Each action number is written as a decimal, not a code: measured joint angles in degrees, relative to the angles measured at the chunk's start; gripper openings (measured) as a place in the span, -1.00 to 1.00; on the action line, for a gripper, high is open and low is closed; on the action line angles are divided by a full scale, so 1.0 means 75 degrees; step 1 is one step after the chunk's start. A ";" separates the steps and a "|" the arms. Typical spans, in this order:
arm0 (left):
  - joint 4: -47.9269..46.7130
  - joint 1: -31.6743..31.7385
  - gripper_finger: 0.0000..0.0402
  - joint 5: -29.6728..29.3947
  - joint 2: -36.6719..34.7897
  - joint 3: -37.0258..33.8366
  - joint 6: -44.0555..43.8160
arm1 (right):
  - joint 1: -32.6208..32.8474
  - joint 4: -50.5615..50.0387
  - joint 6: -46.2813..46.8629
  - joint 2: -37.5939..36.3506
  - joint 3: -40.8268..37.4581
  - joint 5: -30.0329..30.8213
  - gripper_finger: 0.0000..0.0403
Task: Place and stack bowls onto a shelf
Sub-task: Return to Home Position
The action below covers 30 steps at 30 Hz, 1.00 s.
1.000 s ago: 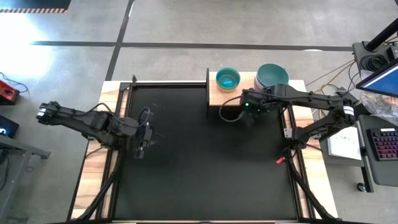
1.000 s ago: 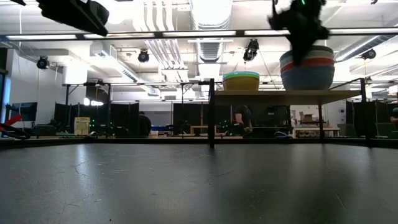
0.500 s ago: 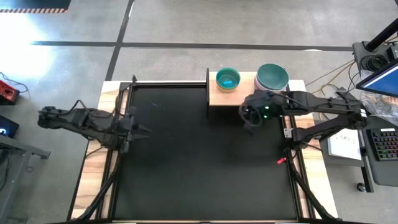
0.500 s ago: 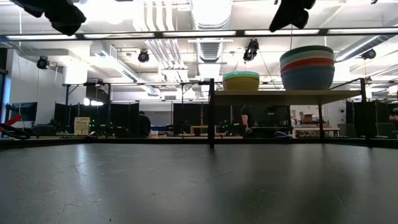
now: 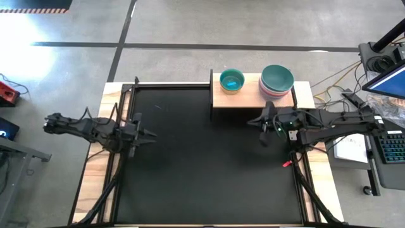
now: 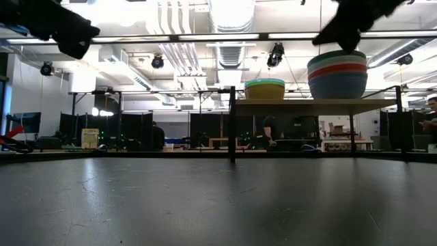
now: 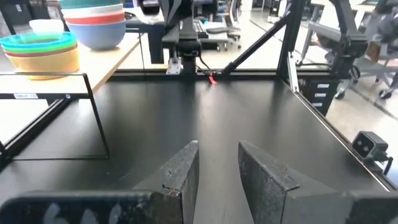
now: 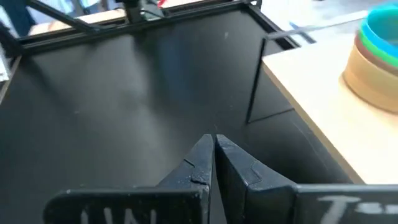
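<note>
The pale wood shelf (image 5: 253, 95) stands on thin black supports at the table's far edge. Two stacks of bowls rest on it. One has a yellow bowl at the bottom, then green, then cyan (image 6: 265, 88) on top. The other is taller, with pale blue at the bottom, red and white bands above, and teal (image 5: 277, 78) on top. I cannot pick out a magenta bowl. My right gripper (image 5: 254, 121) hovers shut, just near of the shelf. My left gripper (image 5: 149, 134) hovers open over the table's left edge, pointing right.
The black tabletop (image 5: 202, 164) spreads between the arms. A black upright (image 6: 232, 123) holds up the shelf's left end. A desk with a keyboard (image 5: 392, 147) and papers stands right of the table. The room behind shows racks and a person (image 6: 430, 119) at far right.
My right gripper has drawn back from the teal-topped stack, moving toward the table's near and right edges. My left arm has pulled back toward the table's left edge, and its gripper has tipped from slanting down to level. The bowls have stayed put.
</note>
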 joint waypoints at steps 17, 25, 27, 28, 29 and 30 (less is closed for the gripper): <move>0.3398 0.0000 -0.53 -0.0018 -0.0157 -0.2183 0.0239 | 0.0000 0.4829 0.0110 -0.1300 -0.3928 0.0541 -0.96; 0.4006 0.0001 -0.53 -0.0213 -0.0171 -0.2755 0.0413 | 0.0000 0.6586 0.0069 -0.1300 -0.5108 0.0538 -0.96; 0.4003 0.0003 -0.53 -0.0219 -0.0174 -0.2867 0.0531 | 0.0000 0.6732 0.0189 -0.1297 -0.5271 0.0538 -0.96; 0.4000 0.0001 -0.53 -0.0219 -0.0173 -0.2907 0.0552 | 0.0000 0.6793 0.0238 -0.1300 -0.5343 0.0535 -0.96; 0.3999 0.0000 -0.53 -0.0222 -0.0166 -0.2926 0.0562 | 0.0000 0.6929 0.0260 -0.1300 -0.5445 0.0530 -0.96; 0.4042 0.0000 -0.53 -0.0240 -0.0165 -0.2932 0.0571 | 0.0000 0.7074 0.0263 -0.1300 -0.5560 0.0529 -0.96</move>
